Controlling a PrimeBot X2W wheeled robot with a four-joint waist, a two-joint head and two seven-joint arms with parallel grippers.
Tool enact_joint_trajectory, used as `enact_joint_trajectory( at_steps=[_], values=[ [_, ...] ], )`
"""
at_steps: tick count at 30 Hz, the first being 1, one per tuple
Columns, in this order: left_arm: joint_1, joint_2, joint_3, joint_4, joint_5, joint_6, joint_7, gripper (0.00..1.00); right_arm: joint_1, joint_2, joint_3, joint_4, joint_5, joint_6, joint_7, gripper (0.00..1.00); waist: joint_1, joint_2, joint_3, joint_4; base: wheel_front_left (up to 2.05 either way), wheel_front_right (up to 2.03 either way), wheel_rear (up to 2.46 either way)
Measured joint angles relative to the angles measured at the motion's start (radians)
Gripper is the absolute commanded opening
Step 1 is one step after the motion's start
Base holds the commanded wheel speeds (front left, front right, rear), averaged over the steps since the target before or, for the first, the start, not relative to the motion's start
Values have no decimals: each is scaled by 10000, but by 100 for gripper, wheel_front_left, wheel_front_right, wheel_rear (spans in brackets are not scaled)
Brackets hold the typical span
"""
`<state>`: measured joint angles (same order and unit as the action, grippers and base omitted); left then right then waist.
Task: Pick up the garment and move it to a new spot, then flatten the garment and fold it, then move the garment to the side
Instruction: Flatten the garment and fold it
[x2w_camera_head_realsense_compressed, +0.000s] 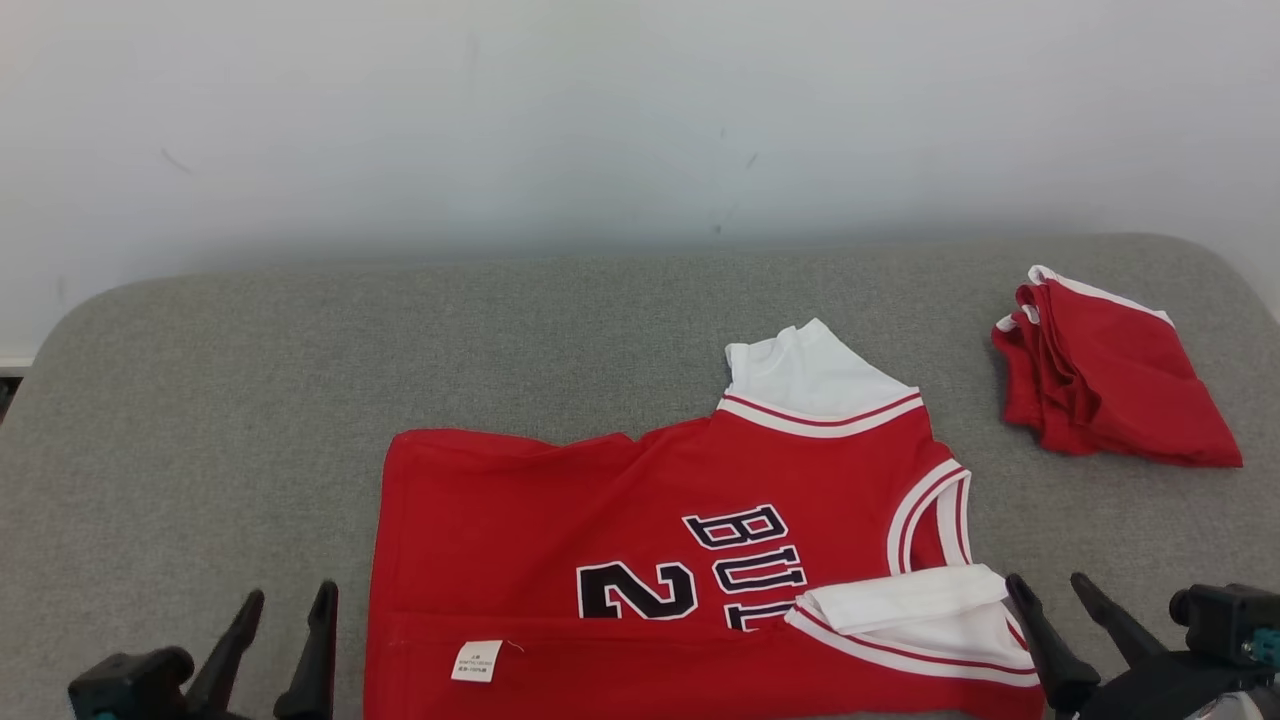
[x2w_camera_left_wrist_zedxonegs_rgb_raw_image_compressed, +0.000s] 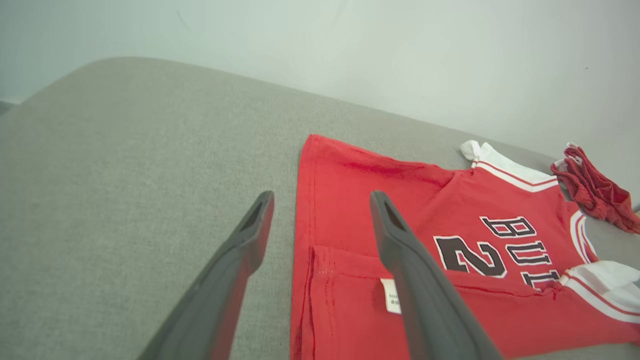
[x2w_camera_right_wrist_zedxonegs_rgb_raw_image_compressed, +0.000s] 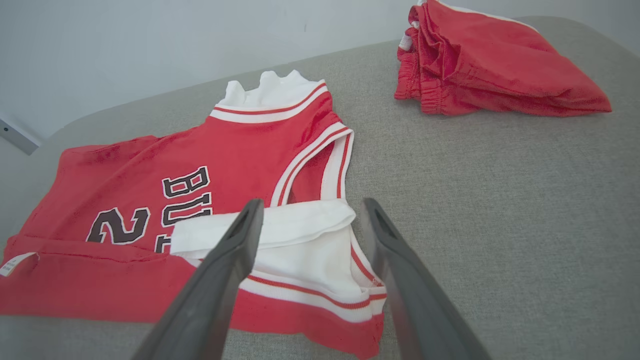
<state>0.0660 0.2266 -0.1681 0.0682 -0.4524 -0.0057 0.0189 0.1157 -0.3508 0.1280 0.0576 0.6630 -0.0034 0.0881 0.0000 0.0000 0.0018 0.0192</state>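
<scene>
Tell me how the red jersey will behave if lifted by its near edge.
Likely floppy: the red jersey lies rumpled with its near edge doubled over, so it should sag between grips. Probably light, being thin cloth. The folded white shoulder may well flop open.

jersey (x2w_camera_head_realsense_compressed: 520, 520): red, white trim, black lettering | shorts (x2w_camera_head_realsense_compressed: 1110, 390): red | cushion (x2w_camera_head_realsense_compressed: 250, 400): grey

A pair of red shorts (x2w_camera_head_realsense_compressed: 1115, 390) lies folded in a loose stack near the far right corner of the table (x2w_camera_head_realsense_compressed: 300, 360), with white trim showing along its far edge and a gathered elastic waistband at one end. The table is covered in grey woven fabric and has rounded far corners. Behind it rises a plain pale wall (x2w_camera_head_realsense_compressed: 600, 120) with a few faint dark scuffs.
</scene>
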Motion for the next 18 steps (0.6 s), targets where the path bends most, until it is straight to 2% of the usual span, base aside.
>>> enact_joint_trajectory(
  at_steps=[4, 9, 18],
  values=[
    [-190, -94, -81, -662, 617, 387, -433, 100, -222, 82, -132, -506, -157, -251, -370, 100, 0, 0, 48, 39, 0, 0, 0],
    [-211, -96, -71, -905, 894, 692, -748, 100, -361, 169, -136, -706, -543, -499, -629, 100, 1, 0, 181, 99, 0, 0, 0],
    [-903, -282, -226, -660, 1085, 750, -807, 100, -1186, 309, 88, -495, -917, -679, -694, 100, 1, 1, 500, 250, 0, 0, 0]
  ],
)
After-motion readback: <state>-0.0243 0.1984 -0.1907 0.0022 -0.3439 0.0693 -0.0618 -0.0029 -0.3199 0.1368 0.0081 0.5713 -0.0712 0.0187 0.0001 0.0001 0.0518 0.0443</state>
